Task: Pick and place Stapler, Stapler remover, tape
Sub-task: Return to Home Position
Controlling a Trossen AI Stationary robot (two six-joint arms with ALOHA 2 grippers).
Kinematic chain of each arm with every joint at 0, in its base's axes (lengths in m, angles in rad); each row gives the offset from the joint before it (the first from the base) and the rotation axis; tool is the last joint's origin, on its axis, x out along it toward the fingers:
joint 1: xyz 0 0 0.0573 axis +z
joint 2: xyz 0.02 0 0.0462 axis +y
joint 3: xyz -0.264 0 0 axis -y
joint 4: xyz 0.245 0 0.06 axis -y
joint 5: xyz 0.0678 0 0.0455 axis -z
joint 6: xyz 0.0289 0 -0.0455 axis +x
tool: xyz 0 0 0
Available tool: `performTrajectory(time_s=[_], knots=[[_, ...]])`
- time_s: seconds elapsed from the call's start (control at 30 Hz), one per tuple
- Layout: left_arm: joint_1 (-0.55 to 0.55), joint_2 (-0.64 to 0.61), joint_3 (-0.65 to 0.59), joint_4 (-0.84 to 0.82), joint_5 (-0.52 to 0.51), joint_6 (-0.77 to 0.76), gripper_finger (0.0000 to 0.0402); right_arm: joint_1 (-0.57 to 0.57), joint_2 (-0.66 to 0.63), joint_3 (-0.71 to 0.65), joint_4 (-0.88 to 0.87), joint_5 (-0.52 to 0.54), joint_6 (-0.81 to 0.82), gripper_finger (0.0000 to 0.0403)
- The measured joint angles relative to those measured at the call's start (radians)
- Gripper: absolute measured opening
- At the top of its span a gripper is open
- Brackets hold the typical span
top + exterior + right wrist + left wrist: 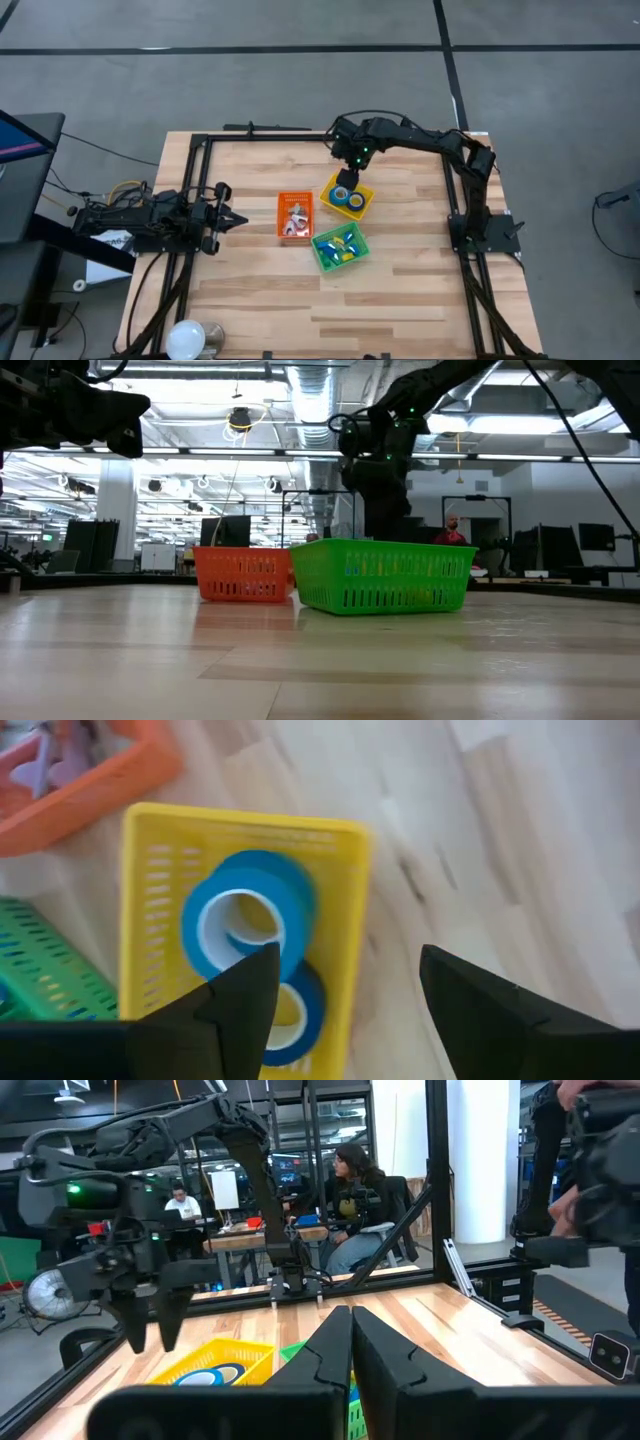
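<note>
Plainly, round blue tape rolls (245,925) fill the slotted yellow bin (150,890).

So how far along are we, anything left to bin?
Sorting looks done: tape rolls lie in the yellow bin, the orange bin and green bin hold items, none loose on the table. Right gripper hangs open and empty over the yellow bin; only retracting it seems left. Left gripper rests shut at the table's left edge.

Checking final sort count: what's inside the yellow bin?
The yellow bin holds three overlapping blue tape rolls. The open right tool above hides part of one; anything under them is covered.
</note>
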Motion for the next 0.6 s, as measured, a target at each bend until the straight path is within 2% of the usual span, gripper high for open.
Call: performTrajectory(time_s=[0.33,0.6], knots=[[0.0,0.0,0.0,0.0,0.0,0.0,0.0004,-0.102,-0.007,0.0,-0.015,0.0,0.002,0.0221],[0.0,0.0,0.0,0.0,0.0,0.0,0.0004,-0.135,-0.014,0.0,-0.01,0.0,0.014,0.0215]])
